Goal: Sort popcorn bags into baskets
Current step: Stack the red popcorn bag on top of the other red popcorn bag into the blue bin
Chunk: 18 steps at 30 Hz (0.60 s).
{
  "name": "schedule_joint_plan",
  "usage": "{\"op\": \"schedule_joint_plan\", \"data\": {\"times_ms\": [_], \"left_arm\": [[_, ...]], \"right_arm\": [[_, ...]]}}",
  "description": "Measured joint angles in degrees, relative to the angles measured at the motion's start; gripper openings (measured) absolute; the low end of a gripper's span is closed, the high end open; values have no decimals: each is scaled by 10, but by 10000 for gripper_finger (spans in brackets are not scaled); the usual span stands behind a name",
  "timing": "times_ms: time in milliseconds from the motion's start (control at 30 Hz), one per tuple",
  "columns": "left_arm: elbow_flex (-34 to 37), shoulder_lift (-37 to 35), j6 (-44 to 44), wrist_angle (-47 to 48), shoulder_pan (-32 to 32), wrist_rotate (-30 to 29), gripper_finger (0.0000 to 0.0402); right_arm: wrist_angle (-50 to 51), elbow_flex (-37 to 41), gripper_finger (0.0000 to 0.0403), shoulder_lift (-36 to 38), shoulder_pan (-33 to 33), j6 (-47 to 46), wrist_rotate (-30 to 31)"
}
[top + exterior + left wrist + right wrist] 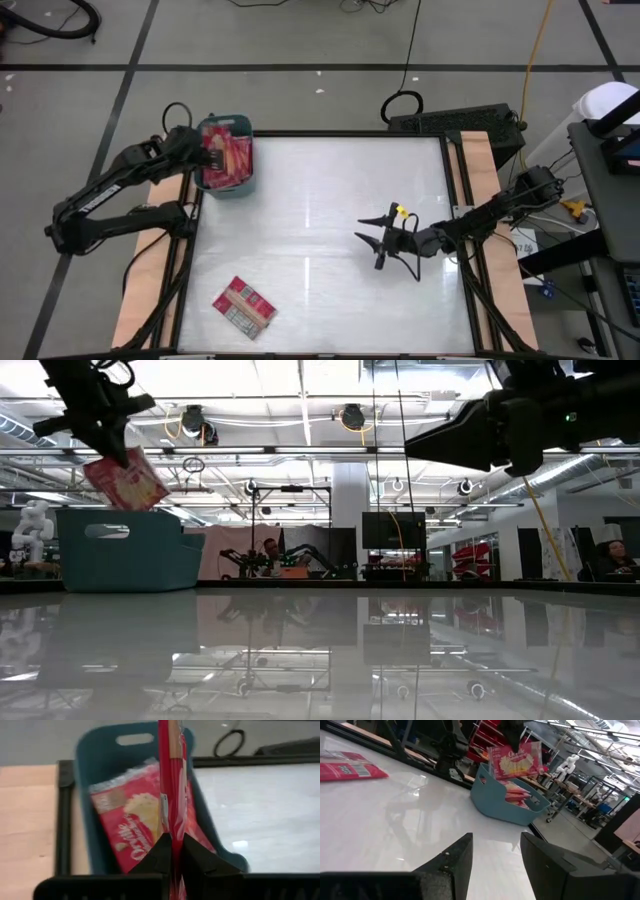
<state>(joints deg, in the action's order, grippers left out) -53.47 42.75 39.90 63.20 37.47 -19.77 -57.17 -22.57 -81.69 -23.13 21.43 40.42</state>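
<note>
Popcorn bags nearly sorted, judging by the high view: several red packets already piled in the teal basket point(243, 186) at about ten o'clock on the bench point(320, 200), one more packet point(214, 150) pinched by the left end effector point(205, 155) directly over that basket, and only one group of packets point(243, 305) lying flat near seven o'clock, well apart from everything else. Likely two bags stacked there, count unclear. Right end effector point(375, 240) just right of the bench centre, fingers spread, holding nothing.

Low view: held bag point(125, 478) tilted, hanging just above the basket point(130, 550) rim, not yet released. Beyond the bench, lab racks, monitors and a seated person far off; nothing near the work.

Left wrist view: end effector point(172, 851) clamped tight on the bag's point(170, 775) edge, packet standing edge-on over a bag point(135, 825) already lying in the basket point(95, 750).

Right wrist view: open fingers point(455, 857) empty, aimed across bare bench toward the basket point(495, 800); remaining packets point(347, 767) off to one side. No obstacle between them and the bin; remaining work looks like one drop and one or two more fetches.
</note>
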Motion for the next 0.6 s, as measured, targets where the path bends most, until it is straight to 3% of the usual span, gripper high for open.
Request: {"op": "schedule_joint_plan", "data": {"times_ms": [200,600], "left_arm": [[0,15,9,-1,0,-29,26],[0,80,-8,1,0,-72,115]], "right_arm": [[-4,0,160,0,-2,1,0],[-4,0,160,0,-2,5,0]]}}
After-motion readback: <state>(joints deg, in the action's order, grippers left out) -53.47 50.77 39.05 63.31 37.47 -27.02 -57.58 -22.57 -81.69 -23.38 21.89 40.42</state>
